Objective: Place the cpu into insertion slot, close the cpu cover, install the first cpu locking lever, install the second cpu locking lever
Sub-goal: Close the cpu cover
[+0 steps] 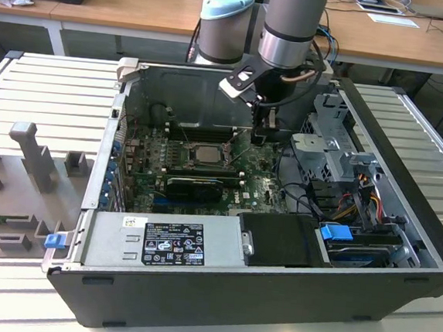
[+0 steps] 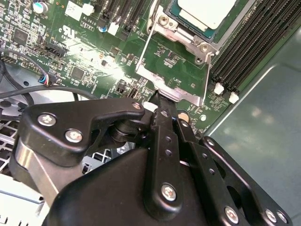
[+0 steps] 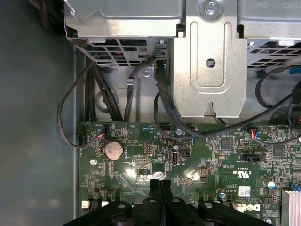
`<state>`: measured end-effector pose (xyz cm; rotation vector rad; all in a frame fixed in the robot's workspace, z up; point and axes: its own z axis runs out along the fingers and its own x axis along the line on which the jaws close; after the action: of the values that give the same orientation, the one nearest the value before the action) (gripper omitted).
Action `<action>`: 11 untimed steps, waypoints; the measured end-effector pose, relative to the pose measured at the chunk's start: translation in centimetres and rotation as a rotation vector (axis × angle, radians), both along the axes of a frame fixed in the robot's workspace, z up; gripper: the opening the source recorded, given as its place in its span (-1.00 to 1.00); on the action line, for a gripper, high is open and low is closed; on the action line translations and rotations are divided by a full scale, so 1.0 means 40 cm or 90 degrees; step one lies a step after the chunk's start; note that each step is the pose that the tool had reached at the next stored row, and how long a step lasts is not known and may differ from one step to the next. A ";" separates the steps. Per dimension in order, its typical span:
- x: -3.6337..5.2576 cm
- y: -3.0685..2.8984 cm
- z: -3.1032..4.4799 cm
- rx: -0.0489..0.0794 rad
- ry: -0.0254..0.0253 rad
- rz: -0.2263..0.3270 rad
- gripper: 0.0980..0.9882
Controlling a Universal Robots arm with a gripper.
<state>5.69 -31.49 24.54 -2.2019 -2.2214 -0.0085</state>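
Closest to us in the second wrist view is the claw (image 2: 160,101). Its two black fingers are drawn together with no visible gap and nothing that we can see between them. The first wrist view shows the same closed pair above the green motherboard (image 3: 197,150).

The fingertips sit right at the free edge of the cpu cover (image 2: 181,96). We cannot tell whether they touch it or are just short of it. The cover is swung open, away from the insertion slot (image 2: 188,40), and green board shows through its square window. We cannot judge how steeply it stands.

The cpu (image 2: 204,12) already lies in the slot, pale face up, beside the long black memory slots (image 2: 254,42). In the exterior view the chip (image 1: 205,154) sits mid-board inside the open computer case (image 1: 272,295). That case rests on the slatted bench (image 1: 50,81), and the claw (image 1: 267,131) hangs just to the exterior view's right of the socket.

We judge the cover to be light, thin sheet metal that is stiff along its rails and turns freely on its hinge. The small lip on its free edge, farthest from the hinge, looks like the best place to work it. A closed fingertip pressing there should move it better than a pinch, since bare metal is likely to slip. The chip and the contacts under it look fragile, so we would keep any force on the frame and off the chip's face.
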 end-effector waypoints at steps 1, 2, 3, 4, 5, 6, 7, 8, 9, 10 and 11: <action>-0.001 0.000 0.000 0.000 0.0000 0.000 -0.98; -0.002 0.000 0.000 0.000 0.0000 0.000 -0.98; -0.004 0.000 0.000 0.000 0.0000 0.000 -0.98; -0.005 0.000 0.000 0.000 0.0000 0.000 -0.98; -0.006 0.000 0.000 0.000 0.0000 0.000 -0.98; -0.008 0.000 0.000 0.000 0.0000 0.000 -0.98; -0.009 0.000 0.000 0.000 0.0000 0.000 -0.98; -0.010 0.000 0.000 0.000 0.0000 0.000 -0.98; -0.013 0.000 0.000 0.000 0.0000 0.000 -0.98; -0.014 0.000 0.000 0.000 0.0000 0.000 -0.98; -0.016 0.000 0.000 0.000 0.0000 0.000 -0.98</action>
<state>5.06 -31.49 24.54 -2.2019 -2.2214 -0.0084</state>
